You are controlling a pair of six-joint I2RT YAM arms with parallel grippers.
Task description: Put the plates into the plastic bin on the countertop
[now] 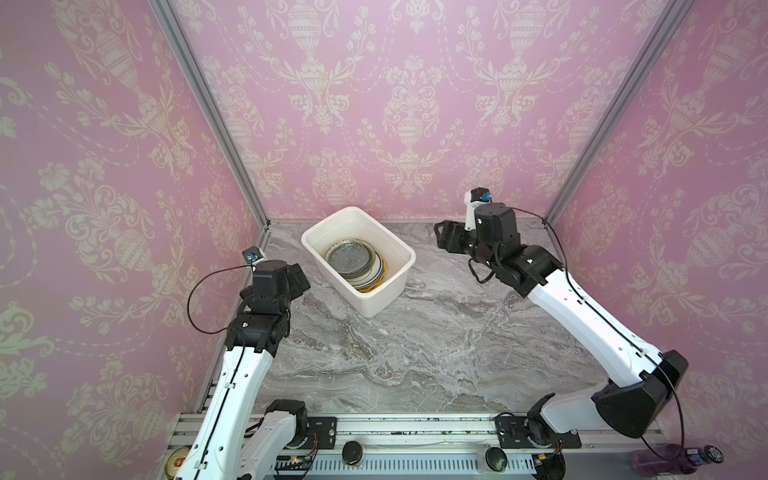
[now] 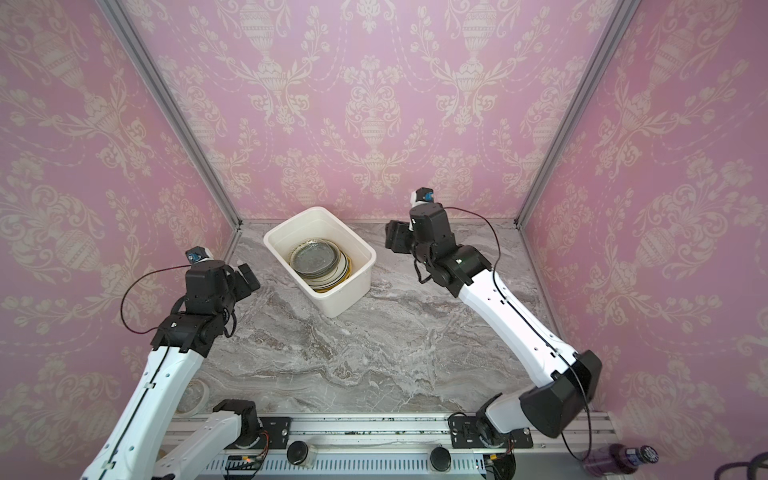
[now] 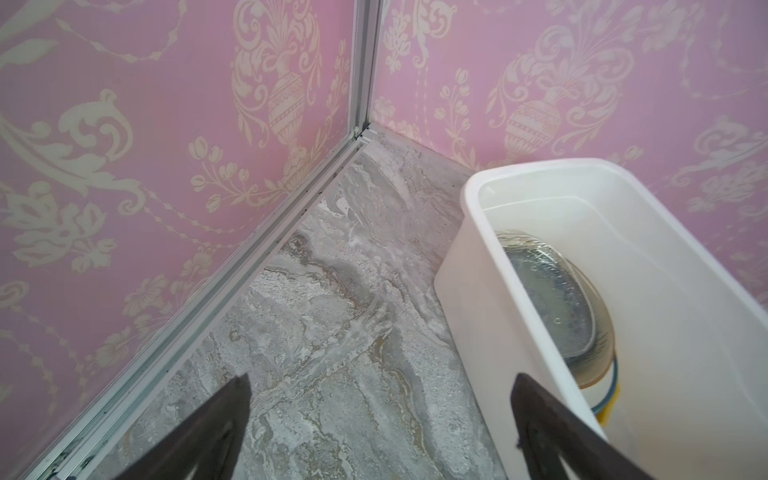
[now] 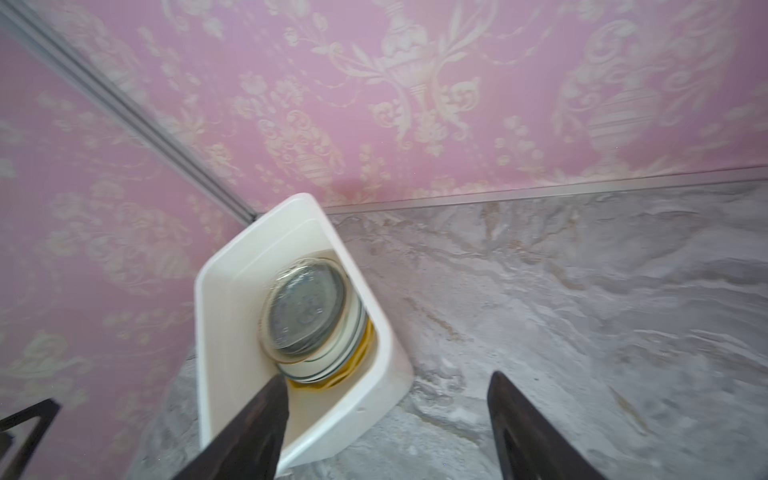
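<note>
The plates [image 1: 353, 259] [image 2: 318, 262] lie stacked inside the white plastic bin [image 1: 378, 301] [image 2: 338, 301], which stands at the back of the marble countertop [image 1: 415, 340]. A clear glass plate tops the stack, with white dark-rimmed and yellow ones under it. My left gripper [image 1: 299, 278] [image 3: 382, 376] hovers open just left of the bin [image 3: 469, 199], holding nothing. My right gripper [image 1: 446, 239] [image 4: 389, 377] hangs open to the bin's right, also holding nothing. The right wrist view shows the bin [image 4: 199, 299] with the stacked plates [image 4: 307, 311] in it.
Pink wallpapered walls with aluminium rails [image 3: 291, 224] close in the back and sides. A clear tape roll [image 2: 193, 397] lies at the front left beside the left arm. A purple bottle [image 1: 673, 457] lies beyond the front right rail.
</note>
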